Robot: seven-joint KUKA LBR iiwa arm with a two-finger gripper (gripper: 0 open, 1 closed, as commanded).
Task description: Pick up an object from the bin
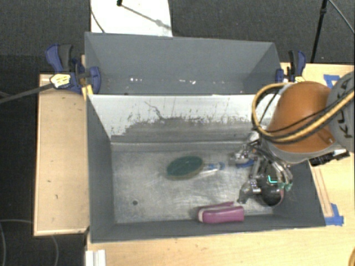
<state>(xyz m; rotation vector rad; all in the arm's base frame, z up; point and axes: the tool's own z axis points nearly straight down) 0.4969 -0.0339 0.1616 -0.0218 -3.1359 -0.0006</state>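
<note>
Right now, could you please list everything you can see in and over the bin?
bin: one, grey metal, middle of the view
brush: one, dark green oval head with a clear handle pointing right, on the bin floor near its middle
oblong thing: one, purple, lying flat by the bin's front wall, right of middle
cover: one, orange, on the arm above the bin's right side
cables: a few, dark and yellowish, looped over the cover
tool: one, dark, low at the bin's right end, between the brush's handle end and the oblong thing's right end
</note>
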